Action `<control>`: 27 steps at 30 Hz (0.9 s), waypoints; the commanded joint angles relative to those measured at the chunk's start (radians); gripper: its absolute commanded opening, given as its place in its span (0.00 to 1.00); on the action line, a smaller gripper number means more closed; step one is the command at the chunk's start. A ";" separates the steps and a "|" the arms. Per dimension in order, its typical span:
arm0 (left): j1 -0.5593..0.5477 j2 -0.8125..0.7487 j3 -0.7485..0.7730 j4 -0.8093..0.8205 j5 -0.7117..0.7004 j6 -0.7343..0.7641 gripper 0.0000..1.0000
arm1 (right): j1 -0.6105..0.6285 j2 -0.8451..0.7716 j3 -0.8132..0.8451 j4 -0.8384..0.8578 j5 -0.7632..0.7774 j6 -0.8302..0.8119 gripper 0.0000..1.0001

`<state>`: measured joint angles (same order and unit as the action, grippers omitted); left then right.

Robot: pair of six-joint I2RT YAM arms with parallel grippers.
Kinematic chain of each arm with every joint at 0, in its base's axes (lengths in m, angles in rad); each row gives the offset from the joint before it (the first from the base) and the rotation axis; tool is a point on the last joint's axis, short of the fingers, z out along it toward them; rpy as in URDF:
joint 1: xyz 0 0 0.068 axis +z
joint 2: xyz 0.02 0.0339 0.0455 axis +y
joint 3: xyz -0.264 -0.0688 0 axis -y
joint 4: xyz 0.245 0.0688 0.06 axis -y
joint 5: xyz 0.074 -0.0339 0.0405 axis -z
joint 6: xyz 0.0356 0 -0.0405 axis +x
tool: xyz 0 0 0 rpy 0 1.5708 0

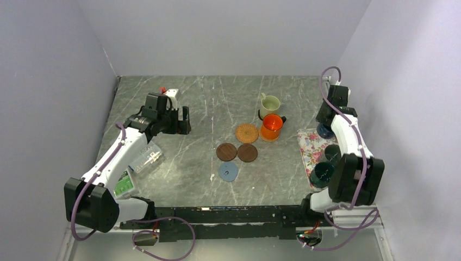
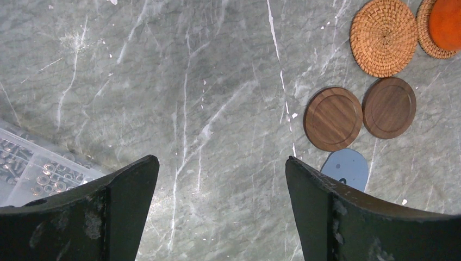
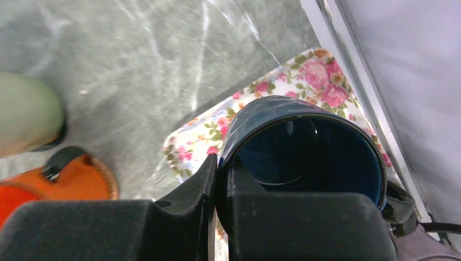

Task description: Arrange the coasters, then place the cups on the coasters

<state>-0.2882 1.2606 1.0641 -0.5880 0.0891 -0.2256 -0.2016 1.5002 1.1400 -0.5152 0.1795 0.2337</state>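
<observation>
Clamping the rim of the dark blue cup (image 3: pixel 304 157), the right gripper (image 3: pixel 220 179) is closed on it at the far end of the floral tray (image 1: pixel 309 147), while a green cup (image 1: pixel 322 174) and another dark cup (image 1: pixel 332 155) stand toward its near end. The left gripper (image 2: pixel 220 163) hangs wide open and empty above the table (image 2: pixel 206 81). Five coasters show: two brown coasters (image 2: pixel 332 118) (image 2: pixel 389 107) side by side, one blue-grey coaster (image 2: pixel 348 167), one bare woven coaster (image 2: pixel 384 37), and a second woven coaster (image 2: pixel 425 38) under the orange cup (image 2: pixel 446 24). One cream cup (image 1: pixel 269 105) stands behind.

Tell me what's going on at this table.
The right pincer is shut on the rim of a dark blue mug over the floral rectangular tray. The left pincer hangs open and empty above the grey marble table. An orange mug and a cream mug sit on coasters; one tan woven round coaster, two dark brown wooden discs and a blue-grey disc lie bare.
</observation>
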 commanded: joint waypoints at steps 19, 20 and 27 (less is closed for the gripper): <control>0.003 -0.039 0.003 0.020 -0.032 0.005 0.93 | 0.741 0.029 0.542 -0.287 0.053 -0.061 0.00; 0.003 -0.037 0.005 0.019 -0.033 0.005 0.93 | 0.767 0.056 0.563 -0.298 0.052 -0.059 0.00; 0.003 -0.046 0.002 0.020 -0.043 0.006 0.93 | 0.855 0.247 0.667 -0.322 -0.015 -0.088 0.00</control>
<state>-0.2882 1.2518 1.0641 -0.5880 0.0589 -0.2256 0.6346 1.6833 1.7252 -0.8417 0.1940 0.1822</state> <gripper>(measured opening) 0.932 0.094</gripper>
